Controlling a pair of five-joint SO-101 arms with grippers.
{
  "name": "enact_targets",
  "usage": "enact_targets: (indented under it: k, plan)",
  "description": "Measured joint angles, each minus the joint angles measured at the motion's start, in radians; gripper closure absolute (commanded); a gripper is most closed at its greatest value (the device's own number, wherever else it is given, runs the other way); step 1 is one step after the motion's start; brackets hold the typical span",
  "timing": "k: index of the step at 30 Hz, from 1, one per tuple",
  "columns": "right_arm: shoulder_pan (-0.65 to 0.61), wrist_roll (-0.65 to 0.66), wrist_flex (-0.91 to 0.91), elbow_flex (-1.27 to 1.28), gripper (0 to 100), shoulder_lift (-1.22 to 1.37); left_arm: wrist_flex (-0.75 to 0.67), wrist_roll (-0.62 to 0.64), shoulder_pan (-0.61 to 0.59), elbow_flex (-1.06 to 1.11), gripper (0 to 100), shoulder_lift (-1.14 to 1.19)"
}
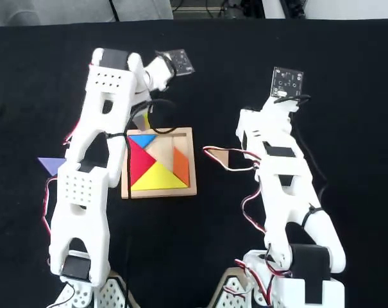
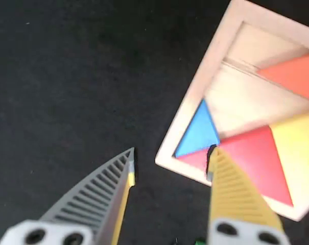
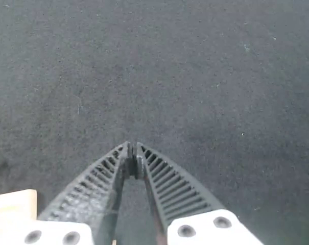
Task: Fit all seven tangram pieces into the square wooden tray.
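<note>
Black desk (image 1: 347, 96) across the whole floor of play, and two white arms are out over it. The left arm (image 1: 104, 109) leans in over the far left corner of the square wooden tray (image 1: 161, 193). The right arm (image 1: 277, 167) stands off to the tray's right, over bare cloth.

In the tray, the red triangle (image 1: 139, 163) is along the left side and the yellow triangle (image 1: 158, 178) along the near side. The orange piece (image 1: 181, 165) is at the right, and the small blue triangle (image 1: 141, 139) sits in the far left corner.

Left fingers (image 2: 108, 194) are spread wide, nothing between them, one tip over the tray corner by the blue triangle. Right fingers (image 3: 100, 189) are pressed together, holding nothing.

Out on the desk, a purple triangle (image 1: 50, 164) lies well left of the tray, and a pale wooden piece (image 1: 219, 157) lies just beside the right arm.
</note>
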Motion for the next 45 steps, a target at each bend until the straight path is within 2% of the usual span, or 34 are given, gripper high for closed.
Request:
enact_targets:
  k: [10,15,20,29,36,39,41,45]
  plan:
    - [0.000,0.000,0.000,0.000,98.5,0.000,0.043,0.094,-0.029,-0.054,77,0.006]
    - [0.000,0.000,0.000,0.000,98.5,0.000,0.046,0.275,-0.091,-0.054,77,-0.040]
    - [0.000,0.000,0.000,0.000,98.5,0.000,0.046,0.408,-0.184,0.041,77,-0.241]
    - [0.000,0.000,0.000,0.000,98.5,0.000,0.043,0.404,-0.405,0.330,77,-0.397]
    - [0.000,0.000,0.000,0.000,98.5,0.000,0.032,0.319,-0.582,0.657,77,-0.713]
    - [0.000,0.000,0.000,0.000,98.4,0.000,-0.060,0.307,-0.672,0.861,76,-0.896]
    - [0.000,0.000,0.000,0.000,98.4,0.000,-0.193,0.298,-0.747,1.022,76,-1.003]
    - [-0.012,0.000,0.000,0.000,98.4,0.000,-0.618,0.218,-0.873,1.381,76,-1.063]
